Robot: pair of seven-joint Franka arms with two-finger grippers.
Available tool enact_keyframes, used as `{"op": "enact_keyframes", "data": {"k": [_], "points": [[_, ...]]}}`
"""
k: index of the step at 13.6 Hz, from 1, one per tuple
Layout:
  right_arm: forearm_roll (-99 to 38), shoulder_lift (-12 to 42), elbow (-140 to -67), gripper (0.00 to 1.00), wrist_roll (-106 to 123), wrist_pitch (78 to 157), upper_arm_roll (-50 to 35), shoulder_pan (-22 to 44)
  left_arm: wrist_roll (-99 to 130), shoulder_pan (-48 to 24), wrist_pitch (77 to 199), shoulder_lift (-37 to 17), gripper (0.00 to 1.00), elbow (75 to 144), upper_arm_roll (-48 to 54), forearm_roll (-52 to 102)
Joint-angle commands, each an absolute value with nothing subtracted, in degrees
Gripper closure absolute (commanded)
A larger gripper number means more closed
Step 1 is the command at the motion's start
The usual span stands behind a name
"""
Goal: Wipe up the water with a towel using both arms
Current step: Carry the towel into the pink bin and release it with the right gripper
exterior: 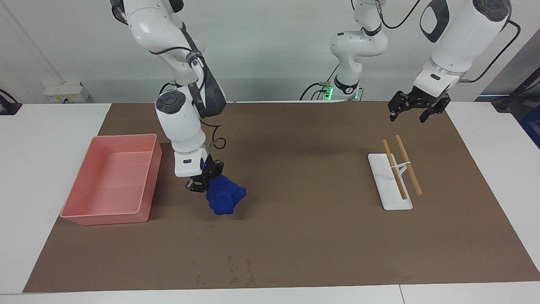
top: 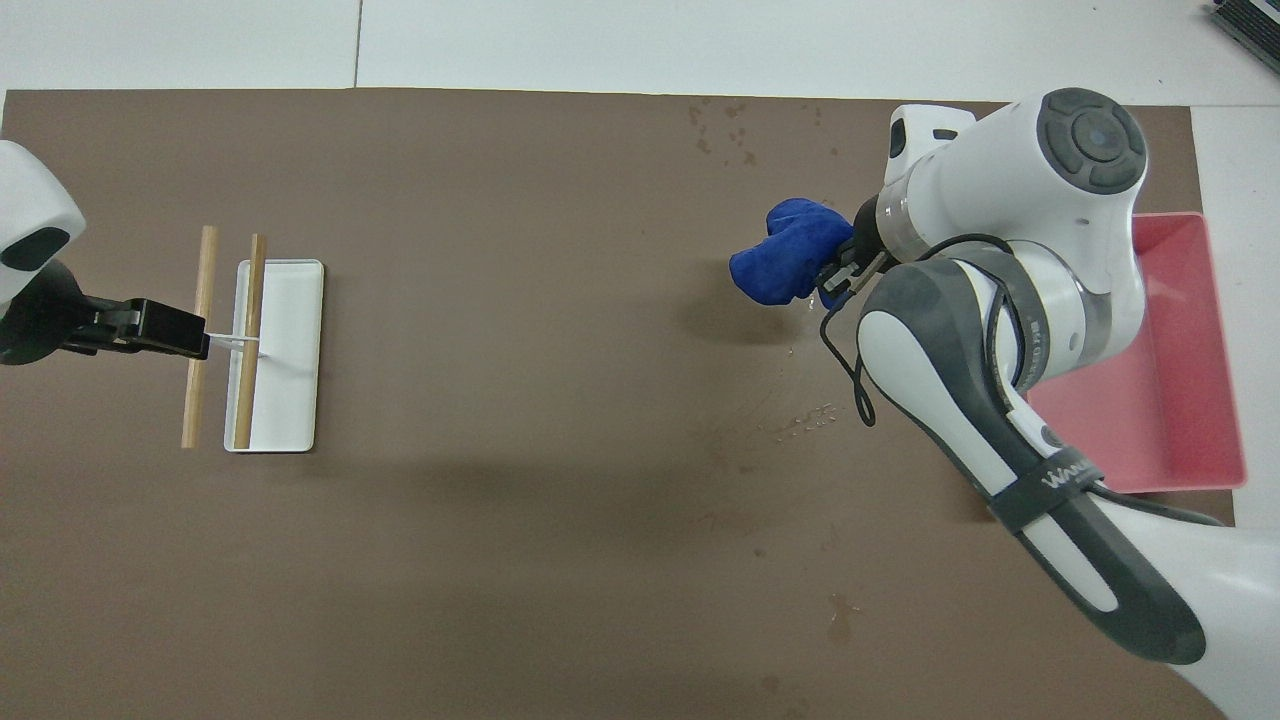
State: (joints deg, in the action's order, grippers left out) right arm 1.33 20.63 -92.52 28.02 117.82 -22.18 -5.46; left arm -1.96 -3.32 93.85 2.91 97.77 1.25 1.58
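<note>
The right gripper (top: 840,272) is clutching the blue towel (top: 790,262), a lumpy wad hanging over the brown mat (top: 520,560) beside the pink tray (top: 1185,400), with the right arm (top: 1000,300) covering part of the tray. Wet glints are showing on the mat under the arm, near the towel's shadow. Toward the left arm's end, the left gripper (top: 150,328) is waiting over two wooden sticks (top: 222,335) lying across a white tray (top: 285,360).
</note>
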Motion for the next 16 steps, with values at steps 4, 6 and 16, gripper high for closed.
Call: {"op": "enact_keyframes", "data": {"k": [4,6,16], "points": [[2.81,14.78,-91.23,1.00,39.27,105.06,-22.50,-10.62,-1.93,-3.34,92.81,3.34,0.00,97.38,1.23,0.70],[2.90,12.40,-91.23,1.00,41.21,101.09,-22.41,-12.03,-1.93,-3.34,92.81,3.34,0.00,97.38,1.23,0.70],[14.49,9.41,-92.80,1.00,69.23,102.37,-22.32,-25.65,-1.93,-3.34,92.81,3.34,0.00,97.38,1.23,0.70]]}}
